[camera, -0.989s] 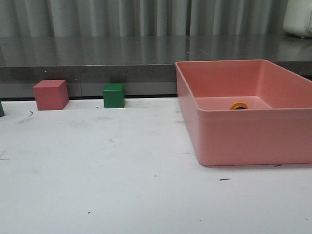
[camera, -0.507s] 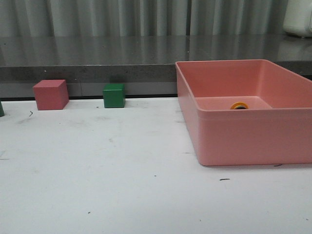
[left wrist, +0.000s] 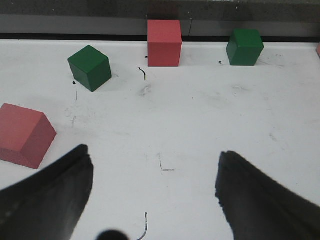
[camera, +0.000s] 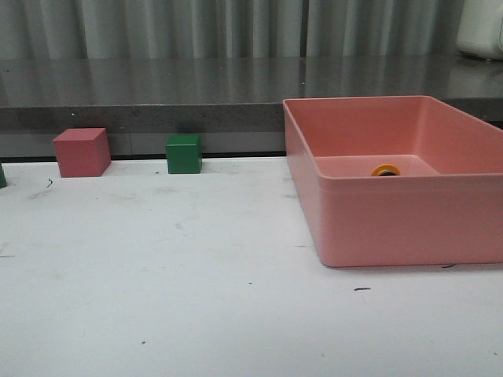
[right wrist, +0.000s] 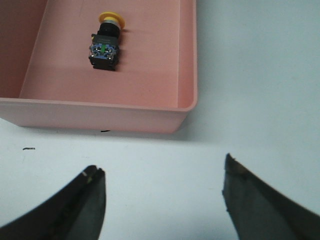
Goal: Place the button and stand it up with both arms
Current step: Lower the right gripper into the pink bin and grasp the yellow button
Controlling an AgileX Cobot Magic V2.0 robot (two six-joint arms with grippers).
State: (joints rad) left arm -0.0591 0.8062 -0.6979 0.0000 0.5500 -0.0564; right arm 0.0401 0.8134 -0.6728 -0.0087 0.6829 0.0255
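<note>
Yellow-capped and blocky at its black-and-bluish base, the small push-button switch (right wrist: 104, 46) is seen lying on its side on the floor of the pink plastic rectangular tray (camera: 377, 228), which sits on the right of the white table (camera: 173, 298); in the front view only the yellow rim of the cap (camera: 386, 170) shows above the near wall. The right gripper (right wrist: 162, 192) is held wide, with nothing between its dark pointed fingers (right wrist: 90, 192), and is poised over bare table on the near side of the tray, well apart from the button. The left gripper (left wrist: 152, 185) is likewise spread wide and empty over the left part of the table, with a pink cube (left wrist: 25, 134) nearby and, farther off, a green cube (left wrist: 90, 67), a second pink cube (left wrist: 164, 42) and a second green cube (left wrist: 244, 46). The pickup is judged not yet begun. For a clean grasp, the right gripper would best be carried over the tray wall, lowered with its fingers astride the blocky base rather than the round cap, and kept clear of the wall. Since the button lies flat, a hand-over to the left gripper may be needed before it can be stood upright.
</note>
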